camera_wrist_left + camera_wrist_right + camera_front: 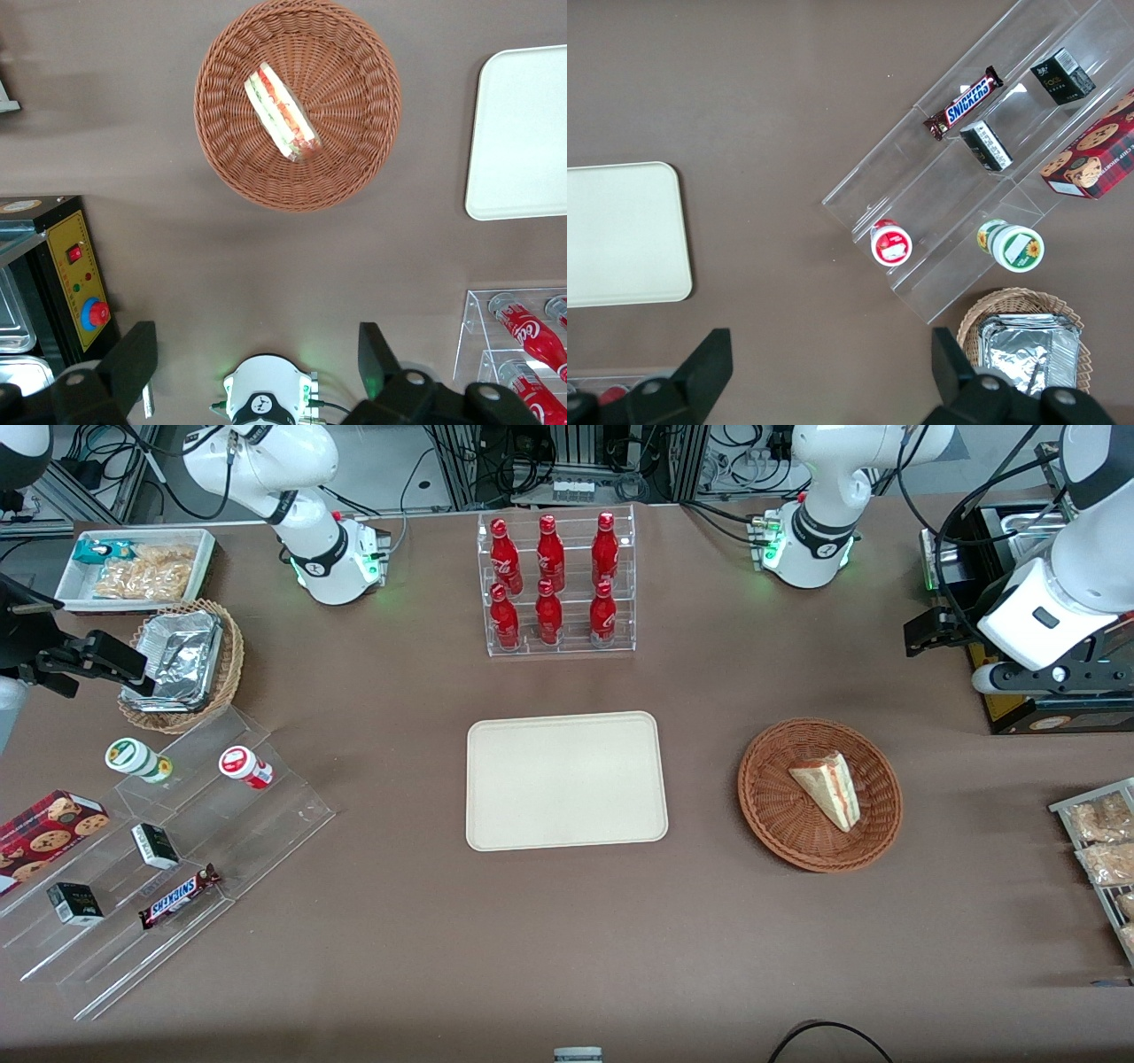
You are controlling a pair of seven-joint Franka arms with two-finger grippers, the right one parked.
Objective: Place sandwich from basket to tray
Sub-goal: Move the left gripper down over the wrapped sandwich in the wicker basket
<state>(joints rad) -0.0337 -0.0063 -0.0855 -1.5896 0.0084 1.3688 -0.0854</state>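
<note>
From the front we see the sandwich lying in the reddish-brown basket, its long axis running diagonally, the broad end pointing toward the robot bases and the thin tip toward the camera and the working arm's end of the table; the striped cut edge faces up and outward. The tray sits bare beside the basket, apart from it, toward the parked arm's end. The gripper hangs high near the working arm's end of the table, farther from the camera than the basket and well apart from it, so we judge the coming move must carry it down and toward the camera onto the wedge. In the left wrist view the gripper has its two fingers spread wide with nothing between them, and the sandwich lies straight ahead in the basket, its length slanted across the line between the fingers, so a turn of the wrist looks needed to close across the narrow width. The brown table between is bare; a rack of red bottles and a control box flank the wrist. The right wrist view shows part of the tray and a clear stepped shelf of snacks
</note>
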